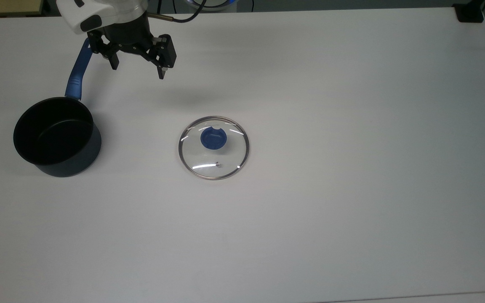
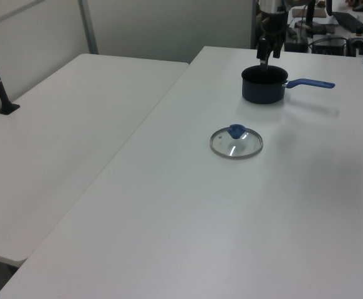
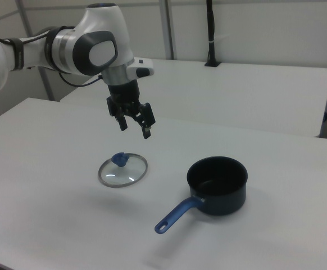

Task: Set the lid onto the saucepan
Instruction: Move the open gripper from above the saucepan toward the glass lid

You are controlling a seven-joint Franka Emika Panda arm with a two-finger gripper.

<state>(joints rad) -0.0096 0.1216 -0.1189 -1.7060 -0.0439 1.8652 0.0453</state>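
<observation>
pincer point(image 1: 138, 67) spread, empty, raised near worktop's point(image 1: 352, 126) far edge | lid point(image 1: 213, 147) flat mid-worktop, toward near edge from your pincer, top view's right | saucepan point(image 1: 57, 136) uncovered, well apart

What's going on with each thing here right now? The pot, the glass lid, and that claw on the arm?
saucepan: upright on the table, uncovered, nothing inside, blue handle free.
lid: flat on the table, knob up, apart from the saucepan, untouched.
hand: open, holding nothing, raised above the table, not touching the lid or the saucepan.
table: white, carrying the saucepan and the lid.
</observation>
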